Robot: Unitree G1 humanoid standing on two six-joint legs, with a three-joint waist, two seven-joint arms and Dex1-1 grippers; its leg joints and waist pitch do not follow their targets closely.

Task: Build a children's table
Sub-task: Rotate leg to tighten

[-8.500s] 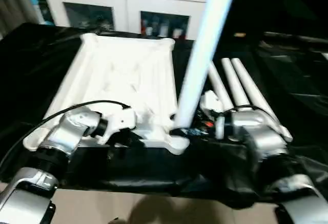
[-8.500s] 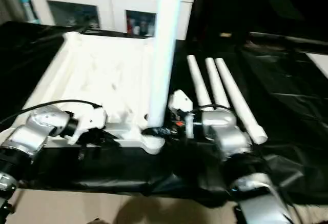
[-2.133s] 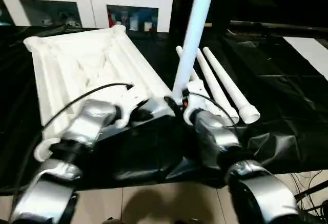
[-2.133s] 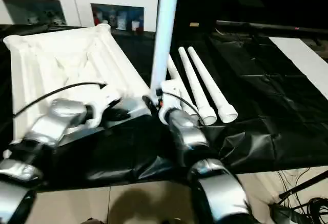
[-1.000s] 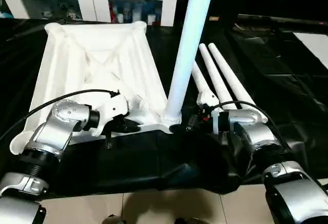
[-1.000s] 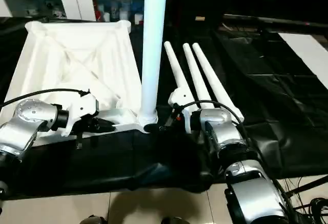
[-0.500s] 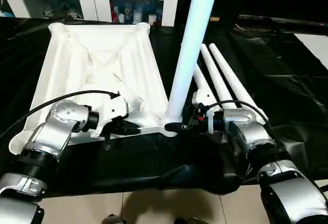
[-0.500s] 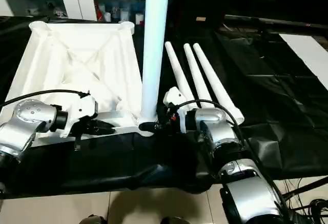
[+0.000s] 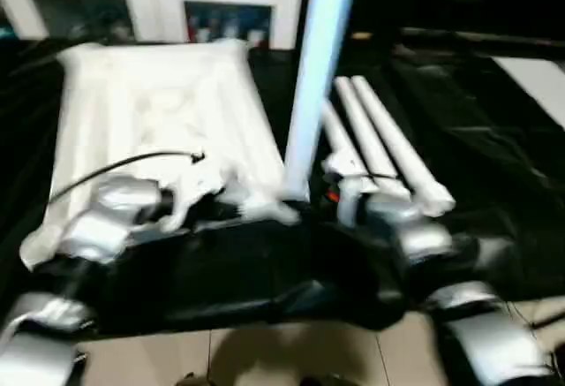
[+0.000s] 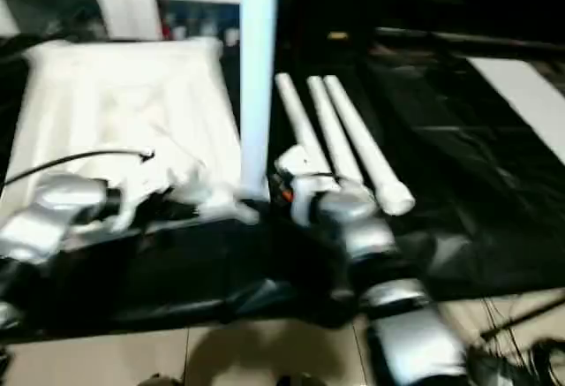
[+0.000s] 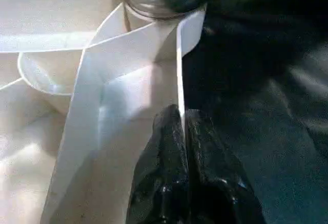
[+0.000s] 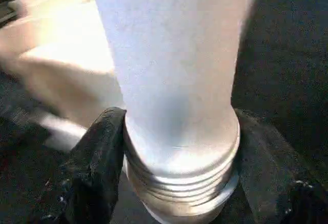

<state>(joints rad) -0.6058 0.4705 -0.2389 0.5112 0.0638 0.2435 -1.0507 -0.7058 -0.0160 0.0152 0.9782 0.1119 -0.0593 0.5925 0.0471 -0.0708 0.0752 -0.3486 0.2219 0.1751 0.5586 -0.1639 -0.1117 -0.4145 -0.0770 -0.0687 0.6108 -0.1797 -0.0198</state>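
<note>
The white table top lies upside down on the black worktop, on the left side. Its ribs face up.

The left gripper is at the near edge of the table top. Its two black fingers are pressed together with the thin white wall of the table top pinched between them. From the head camera, the left arm reaches in from the left, with a black cable looping over it.

Just past those fingers is the near right corner socket of the table top. One white leg stands upright in that socket and goes up out of the top of the picture. Rings like a screw thread show at its bottom end.

The right gripper is at the bottom of this leg. One black finger is on one side of the leg and the other finger is on the other side, both close against it, so they are gripping the leg.

To the right of the standing leg, three more white legs lie flat on the worktop, side by side and close together.

Far behind the table top is a white cabinet with glass doors.
</note>
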